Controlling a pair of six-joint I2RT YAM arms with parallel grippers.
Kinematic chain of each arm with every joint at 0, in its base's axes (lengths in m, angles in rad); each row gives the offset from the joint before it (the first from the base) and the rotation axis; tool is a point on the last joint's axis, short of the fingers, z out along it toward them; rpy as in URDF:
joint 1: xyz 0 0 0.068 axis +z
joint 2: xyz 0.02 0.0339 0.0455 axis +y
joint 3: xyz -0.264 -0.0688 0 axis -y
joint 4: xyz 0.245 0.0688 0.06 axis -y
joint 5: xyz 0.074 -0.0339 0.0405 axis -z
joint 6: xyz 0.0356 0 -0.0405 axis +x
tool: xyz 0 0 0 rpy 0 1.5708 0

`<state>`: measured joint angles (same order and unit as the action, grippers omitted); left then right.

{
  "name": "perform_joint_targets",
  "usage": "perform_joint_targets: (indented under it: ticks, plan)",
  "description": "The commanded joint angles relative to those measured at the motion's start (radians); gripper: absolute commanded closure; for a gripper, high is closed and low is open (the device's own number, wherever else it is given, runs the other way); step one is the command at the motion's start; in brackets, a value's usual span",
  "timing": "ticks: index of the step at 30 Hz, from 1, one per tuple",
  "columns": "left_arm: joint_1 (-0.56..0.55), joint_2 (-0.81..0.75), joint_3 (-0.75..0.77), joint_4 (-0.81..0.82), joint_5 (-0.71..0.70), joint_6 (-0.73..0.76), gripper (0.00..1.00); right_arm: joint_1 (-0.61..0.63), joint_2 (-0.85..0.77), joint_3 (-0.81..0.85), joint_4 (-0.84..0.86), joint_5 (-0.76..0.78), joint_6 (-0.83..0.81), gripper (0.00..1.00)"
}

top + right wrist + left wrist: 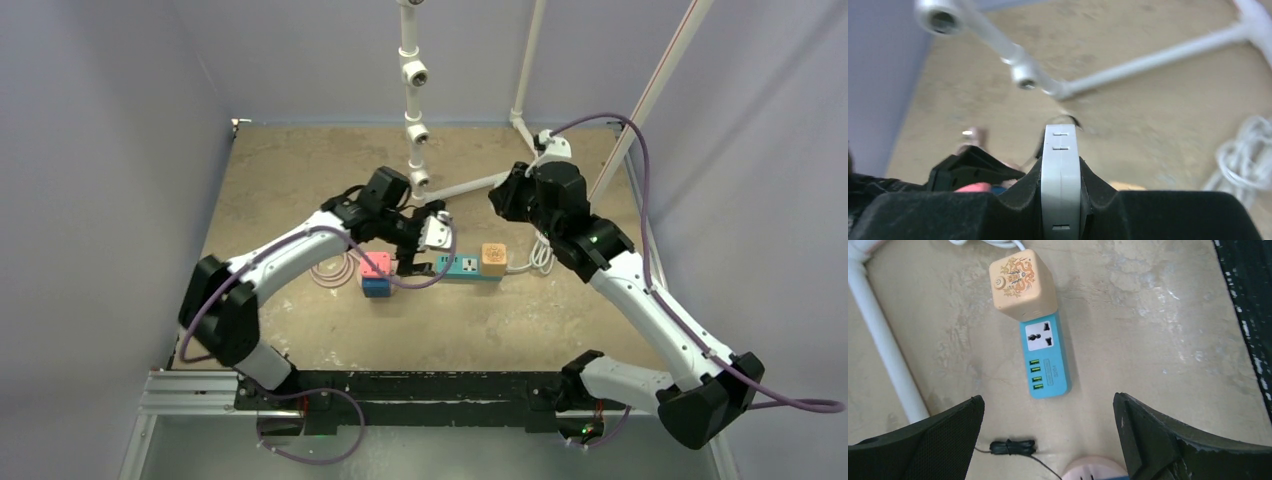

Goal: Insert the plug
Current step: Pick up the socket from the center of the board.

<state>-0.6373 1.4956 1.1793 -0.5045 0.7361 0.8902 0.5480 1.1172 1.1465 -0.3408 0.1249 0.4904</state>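
My right gripper [1061,170] is shut on a flat grey plug [1061,150], held upright and edge-on. In the top view it [500,200] hovers behind the blue power strip [462,266], and the plug is hidden there. The strip [1048,370] lies flat with one free socket [1040,335] and several USB ports. An orange cube adapter [1020,282] sits in its far end. My left gripper [1048,402] is wide open and empty, just short of the strip's near end, above a pink and blue cube [376,272].
A white pipe frame [415,100] stands at the back and runs along the table [883,345]. A white cable coil [540,255] lies right of the strip, a pink coil [335,272] left of the cube. A bundled black wire [1013,446] lies under my left gripper.
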Motion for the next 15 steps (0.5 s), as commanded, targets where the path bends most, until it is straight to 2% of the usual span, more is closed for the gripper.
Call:
perform_joint_targets:
  ticks: [1, 9, 15]
  plan:
    - [-0.069, 0.191, 0.157, -0.065, -0.124, -0.012, 0.01, -0.011, -0.024, -0.056, -0.217, 0.251, 0.081, 1.0]
    - [-0.141, 0.457, 0.299, -0.064, -0.272, -0.093, 0.01, -0.039, -0.056, -0.141, -0.287, 0.272, 0.171, 1.0]
    - [-0.156, 0.508, 0.274, -0.064, -0.302, -0.14, 0.01, -0.05, -0.066, -0.21, -0.278, 0.251, 0.21, 1.0]
